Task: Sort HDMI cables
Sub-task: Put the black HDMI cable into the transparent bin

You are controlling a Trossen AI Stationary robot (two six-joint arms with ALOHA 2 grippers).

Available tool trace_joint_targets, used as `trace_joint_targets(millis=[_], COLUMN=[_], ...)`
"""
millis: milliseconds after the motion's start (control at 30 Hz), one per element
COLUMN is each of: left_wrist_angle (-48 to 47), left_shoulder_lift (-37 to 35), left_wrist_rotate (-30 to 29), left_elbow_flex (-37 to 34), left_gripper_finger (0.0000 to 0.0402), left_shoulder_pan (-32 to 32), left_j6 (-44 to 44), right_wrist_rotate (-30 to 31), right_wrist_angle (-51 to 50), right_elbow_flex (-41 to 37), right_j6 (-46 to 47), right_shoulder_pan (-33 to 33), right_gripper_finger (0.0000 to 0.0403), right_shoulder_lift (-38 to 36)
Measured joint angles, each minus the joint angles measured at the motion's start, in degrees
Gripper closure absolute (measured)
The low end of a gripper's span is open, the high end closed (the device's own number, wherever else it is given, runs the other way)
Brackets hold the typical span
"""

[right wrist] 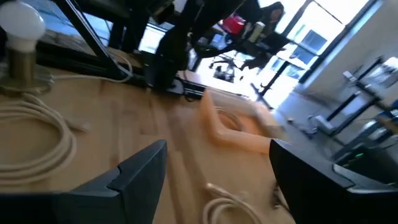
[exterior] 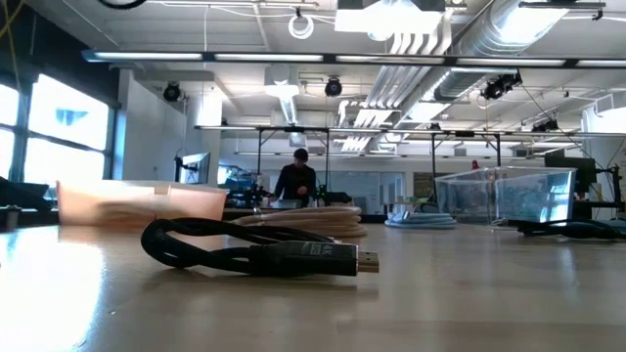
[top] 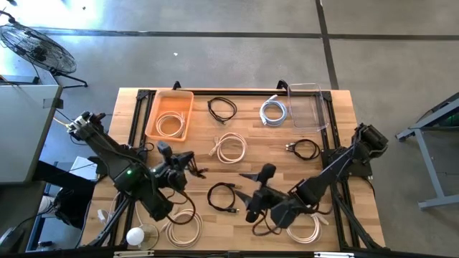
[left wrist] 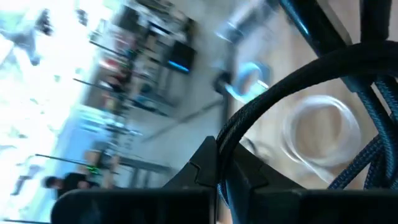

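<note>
High view: the wooden surface (top: 337, 122) is being looked down on, with HDMI cables being spread across it. One beige cable (top: 171, 125) is lying inside the orange bin (top: 153, 115) at the far left, and a clear bin (top: 315, 107) is standing at the far right, with a light blue cable (top: 273, 111) just to its left. A black cable (top: 222, 109) is lying between the two bins. Another beige cable (top: 231, 148) is resting at the middle, and a second black cable (top: 306, 149) is lying to its right. A third black cable (top: 223, 197) is lying near the middle front, between the two arms. Two more beige coils (top: 185, 226) (top: 305, 229) are sitting at the near edge, left and right, and a white bulb on a base (top: 136, 236) is standing at the near left.

The left hand (top: 188, 163) is being held over the left side of the surface, above the wood; in the left wrist view its fingers are shut on nothing, with the arm's own dark braided cable (left wrist: 273, 106) looping up past the camera. The right hand (top: 252, 188) is being held near the middle front, just right of the third black cable; in the right wrist view its fingers (right wrist: 134, 171) are standing apart with nothing between them.

Low view: the front black cable (exterior: 254, 249) is lying flat on the surface with its plug pointing right, and a person (exterior: 296, 181) is being seen far off in the room.
</note>
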Motion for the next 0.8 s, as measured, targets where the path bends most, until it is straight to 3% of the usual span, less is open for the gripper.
trace_joint_targets(millis=[167, 333, 500, 800], left_wrist_angle=[6.45, 10.18, 14.27, 17.06], left_shoulder_lift=[0.02, 0.06, 0.04, 0.07], left_wrist_rotate=[-6.96, -12.57, -13.30, -14.52], left_elbow_flex=[-1.82, -5.00, -7.03, -7.66], left_gripper_finger=[0.0398, 0.0398, 0.0398, 0.0398], left_shoulder_pan=[0.22, 2.21, 4.36, 4.58], left_j6=[4.28, 3.58, 3.38, 3.21], right_wrist_rotate=[-6.59, -14.51, -24.31, -25.35], right_wrist_angle=[2.46, 8.82, 16.45, 17.57], right_elbow_flex=[0.00, 0.00, 0.00, 0.00], right_j6=[5.46, 4.49, 2.18, 0.91], right_shoulder_pan=[-2.96, -6.11, -9.13, -13.08], right_gripper_finger=[0.0128, 0.0128, 0.0128, 0.0128], right_shoulder_lift=[0.00, 0.00, 0.00, 0.00])
